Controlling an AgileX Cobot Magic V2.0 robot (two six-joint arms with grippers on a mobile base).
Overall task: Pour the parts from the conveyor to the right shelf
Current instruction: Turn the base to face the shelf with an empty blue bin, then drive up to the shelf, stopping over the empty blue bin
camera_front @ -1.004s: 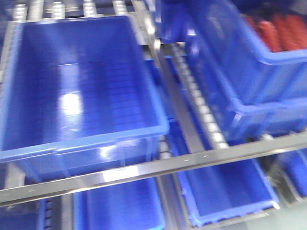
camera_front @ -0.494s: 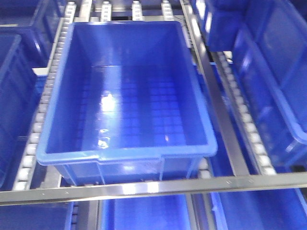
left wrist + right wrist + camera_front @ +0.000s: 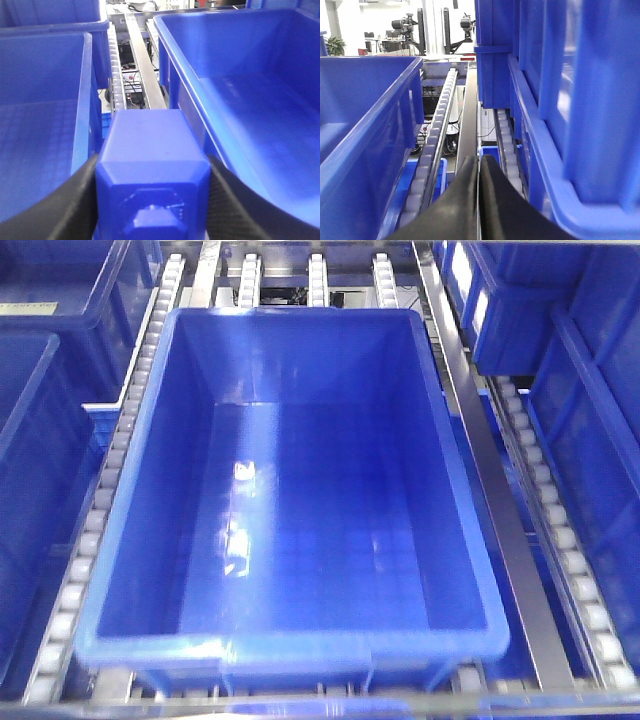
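A blue part fills the bottom of the left wrist view, and my left gripper is shut on it with black fingers on either side. It hangs over the steel rail between two blue tubs of the right shelf. In the front view a large empty tub sits on roller rails. My right gripper is shut on nothing, its tips pressed together above a steel rail. The conveyor is out of view.
More blue tubs stand at the left and right of the middle one. In the right wrist view a stack of tubs rises close on the right and a tub wall on the left. Lower tubs show beneath the rails.
The front view has swung and closed in: the empty tub has gone from the left of the picture to the middle and looks larger. The motion blur is mostly gone.
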